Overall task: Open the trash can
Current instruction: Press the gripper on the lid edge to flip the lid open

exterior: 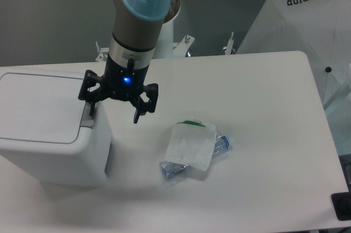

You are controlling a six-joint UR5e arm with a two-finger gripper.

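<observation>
A white table (263,134) fills most of the scene, reaching from the far edge near the grey wall to the near edge. On its left side stands the trash can (44,134), a large boxy white bin with rounded corners; its flat white lid (38,107) lies down shut, and a grey push tab (88,117) sits at the lid's right edge. The robot arm (140,19), grey with light blue caps, comes down from the top of the scene to the right end of the trash can. Its black gripper (113,111) hangs there with a blue light glowing on its body, the fingers spread wide and holding nothing; the left finger (89,101) is over the grey push tab, though whether it touches cannot be told, and the right finger (140,107) hangs above bare table. To the right of the bin, well apart from it, a small clear plastic bag (191,144) with a green strip lies flat over a clear plastic bottle (219,146).
</observation>
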